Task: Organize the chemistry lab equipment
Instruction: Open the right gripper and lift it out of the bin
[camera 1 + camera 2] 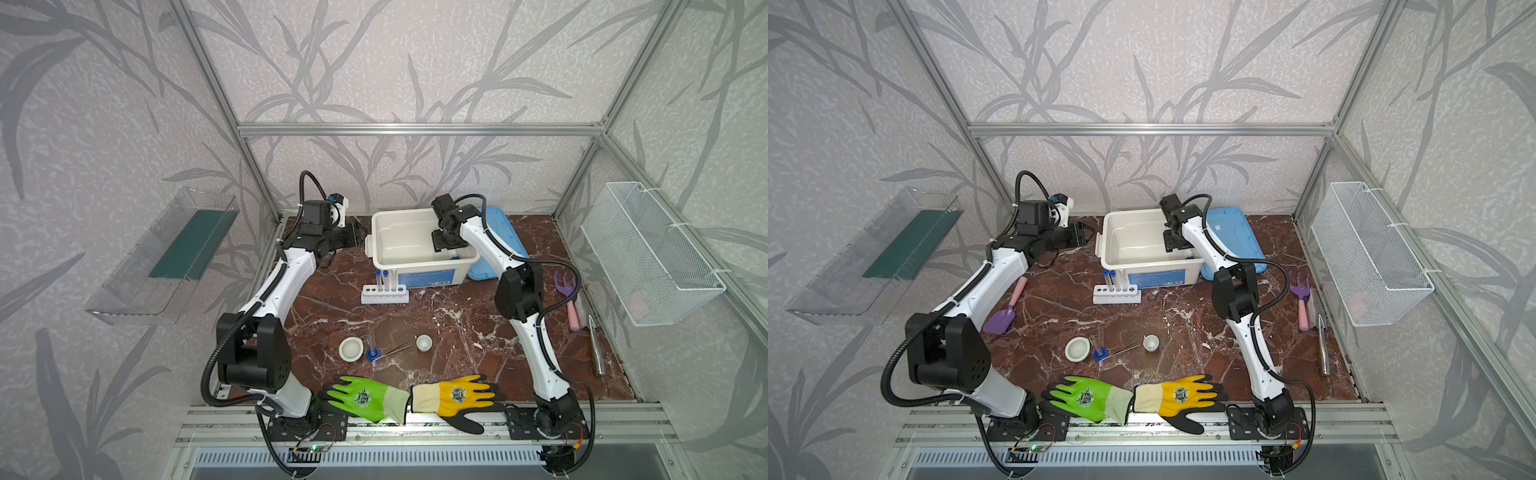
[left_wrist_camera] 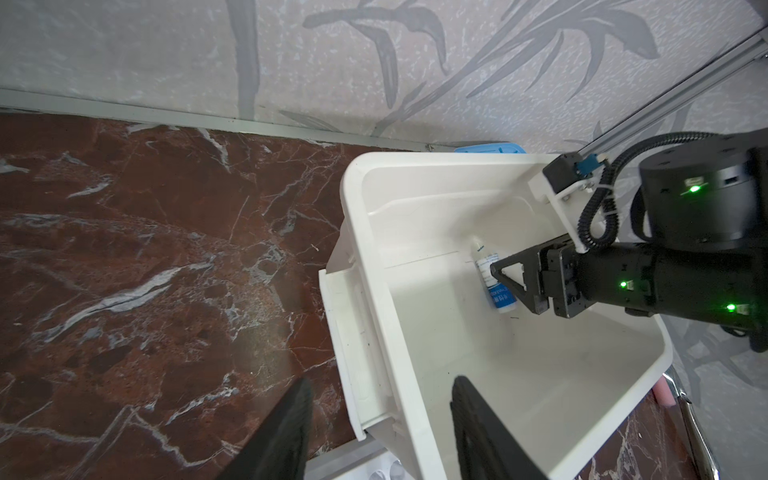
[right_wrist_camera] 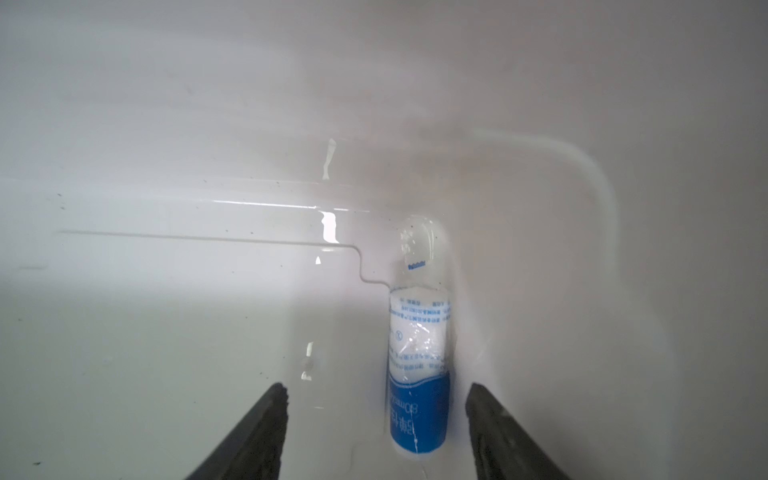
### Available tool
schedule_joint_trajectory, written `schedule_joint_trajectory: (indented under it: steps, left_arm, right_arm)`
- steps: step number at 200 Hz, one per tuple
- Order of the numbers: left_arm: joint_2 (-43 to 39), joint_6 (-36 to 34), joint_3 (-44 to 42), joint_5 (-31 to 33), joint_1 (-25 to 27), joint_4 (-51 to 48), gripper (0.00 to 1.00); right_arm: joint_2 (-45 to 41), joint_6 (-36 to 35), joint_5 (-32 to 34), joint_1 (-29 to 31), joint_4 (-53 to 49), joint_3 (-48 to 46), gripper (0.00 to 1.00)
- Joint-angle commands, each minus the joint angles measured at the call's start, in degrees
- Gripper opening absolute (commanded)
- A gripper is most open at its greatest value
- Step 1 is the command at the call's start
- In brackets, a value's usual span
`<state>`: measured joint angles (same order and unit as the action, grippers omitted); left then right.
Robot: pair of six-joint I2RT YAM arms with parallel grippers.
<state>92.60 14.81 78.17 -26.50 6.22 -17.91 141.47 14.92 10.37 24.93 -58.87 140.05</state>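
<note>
Two jaws on the right gripper stood apart, clamped on nothing. Bottle lay flat on the floor of the bin, in the gap between the fingers but off-centre, much closer to one finger than the other. There was a sliver of clearance on that side and no contact that I could see. Long axis ran straight ahead of the hand, parallel to the fingers: blue base end nearest the wrist, clear cap end pointing away, tucked against a rounded wall corner. Drop-off looked done. My read was that the exit hinged on that alignment: back out along the bottle's axis or lift straight up, with no sideways drift, or the near finger would roll it. Left gripper hung at the bin's handle-side rim, jaws also apart and empty, bottle well ahead of it across the bin. Right hand was clearly the nearer one.
</note>
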Motion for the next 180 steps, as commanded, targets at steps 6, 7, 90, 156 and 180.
schedule_joint_trajectory:
  steps: [6, 7, 90, 156, 180]
  left_arm:
    - [3.11, 1.14, -0.04, -1.56, 1.18, 2.0, 0.55]
    - [3.2, 1.17, 0.01, -1.55, 1.17, 2.0, 0.55]
    - [10.17, 2.41, 3.92, -2.59, 2.21, 3.51, 0.54]
    - [15.5, 2.59, 9.04, -2.35, 2.71, 3.35, 0.51]
    - [15.62, 2.55, 9.61, -2.24, 2.66, 3.16, 0.51]
  right_arm:
    - [-7.26, -1.24, -1.92, -0.3, -1.6, 3.04, 0.74]
    - [-7.35, -1.27, -1.93, -0.31, -1.55, 3.04, 0.74]
    - [-22.71, -1.3, 0.26, -1.9, 7.49, -16.12, 0.79]
    - [-26.1, -0.24, -1.94, -3.31, 13.49, -25.44, 0.78]
    - [-26.08, -0.31, -2.59, -3.5, 13.83, -25.54, 0.77]
